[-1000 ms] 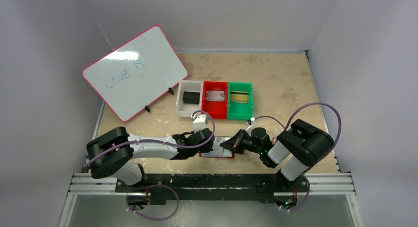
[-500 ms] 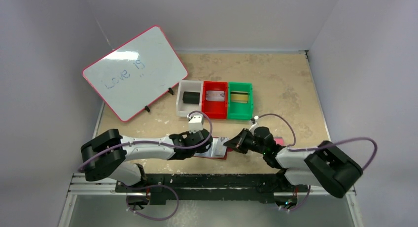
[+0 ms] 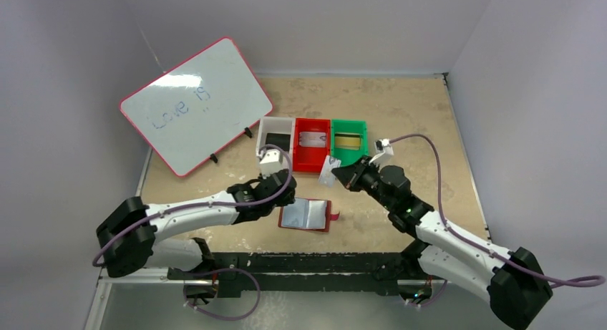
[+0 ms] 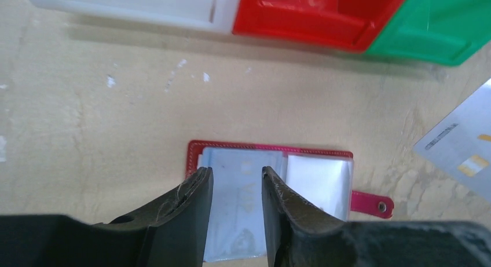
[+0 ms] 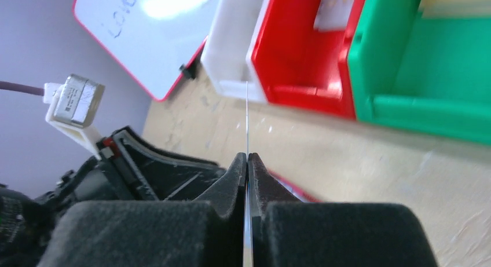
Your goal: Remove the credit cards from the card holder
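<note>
Now the right gripper (image 3: 336, 174) is clamped on a silver-grey card (image 3: 328, 170) near the red bin (image 3: 313, 122), while the left gripper (image 4: 236, 180) hangs, jaws parted and empty, over the open card holder (image 3: 306, 215) lying flat on the table (image 3: 415, 129).

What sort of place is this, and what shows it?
Probably a robot test booth in a lab: two robot arms fixed at the edge of a table, plain walls boxing it in, a whiteboard and coloured bins set out.

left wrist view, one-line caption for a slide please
Left tool, open, hovers over the open card holder; a silver-grey credit card juts in at right.
</note>
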`<action>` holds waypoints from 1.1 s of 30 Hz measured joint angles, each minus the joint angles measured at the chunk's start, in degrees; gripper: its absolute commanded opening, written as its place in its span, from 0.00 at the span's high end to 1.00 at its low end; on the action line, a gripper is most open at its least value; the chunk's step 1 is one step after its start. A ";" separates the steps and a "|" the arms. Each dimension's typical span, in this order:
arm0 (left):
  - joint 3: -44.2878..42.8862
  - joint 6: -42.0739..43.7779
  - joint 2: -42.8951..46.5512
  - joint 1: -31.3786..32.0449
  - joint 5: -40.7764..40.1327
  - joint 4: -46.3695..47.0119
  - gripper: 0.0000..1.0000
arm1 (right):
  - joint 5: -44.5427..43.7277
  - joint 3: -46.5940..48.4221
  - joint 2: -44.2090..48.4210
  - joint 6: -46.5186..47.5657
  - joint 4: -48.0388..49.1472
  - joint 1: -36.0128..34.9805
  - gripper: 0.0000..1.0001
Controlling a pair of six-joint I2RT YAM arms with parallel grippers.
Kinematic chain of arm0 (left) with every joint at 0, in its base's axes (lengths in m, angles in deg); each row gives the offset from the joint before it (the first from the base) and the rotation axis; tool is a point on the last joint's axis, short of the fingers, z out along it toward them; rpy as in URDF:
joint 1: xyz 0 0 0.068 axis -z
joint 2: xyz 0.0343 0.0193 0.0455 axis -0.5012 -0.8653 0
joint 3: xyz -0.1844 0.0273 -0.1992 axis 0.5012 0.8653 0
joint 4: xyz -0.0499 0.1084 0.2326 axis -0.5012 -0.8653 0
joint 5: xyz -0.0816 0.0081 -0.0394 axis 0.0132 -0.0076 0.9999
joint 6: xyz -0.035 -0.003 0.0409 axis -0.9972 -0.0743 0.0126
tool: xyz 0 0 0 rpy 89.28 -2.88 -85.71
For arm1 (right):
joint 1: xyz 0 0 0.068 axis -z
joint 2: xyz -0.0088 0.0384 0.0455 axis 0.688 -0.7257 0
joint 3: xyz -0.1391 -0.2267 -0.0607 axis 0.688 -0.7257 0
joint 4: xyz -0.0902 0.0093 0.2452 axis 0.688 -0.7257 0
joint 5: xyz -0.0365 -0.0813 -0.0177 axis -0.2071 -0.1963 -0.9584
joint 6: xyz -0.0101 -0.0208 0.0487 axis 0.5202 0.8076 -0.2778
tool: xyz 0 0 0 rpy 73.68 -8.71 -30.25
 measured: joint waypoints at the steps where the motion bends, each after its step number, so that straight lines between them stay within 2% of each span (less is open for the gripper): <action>1: 0.44 0.20 1.33 -1.42 0.26 -0.04 0.58 | -1.18 1.33 -0.39 2.82 -0.63 0.00 1.00; 7: 1.51 3.04 6.97 -8.00 0.59 -2.25 0.43 | -4.90 13.03 -9.75 21.62 -1.44 -0.04 1.00; 13: 1.68 6.25 10.58 -16.98 0.59 -7.65 0.35 | -8.41 22.69 -19.82 41.44 -2.40 -1.51 1.00; 16: 1.49 7.43 14.51 -21.18 0.17 -11.45 0.35 | -10.43 25.68 -23.80 50.80 -3.23 -2.84 1.00; 20: -5.18 9.18 16.46 -21.84 -1.84 -20.50 0.33 | -12.17 29.57 -29.64 61.83 -5.27 -4.66 1.00; 22: -8.07 10.47 17.53 -21.79 -4.31 -21.66 0.33 | -13.00 31.74 -32.89 66.51 -6.54 -5.22 1.00; 25: -8.61 12.24 20.22 -21.79 -7.41 -23.23 0.34 | -14.27 34.07 -36.94 71.65 -8.09 -5.68 1.00; 33: -7.96 14.97 21.00 -21.77 -9.20 -25.90 0.35 | -15.15 38.97 -44.06 80.41 -9.18 -5.73 0.98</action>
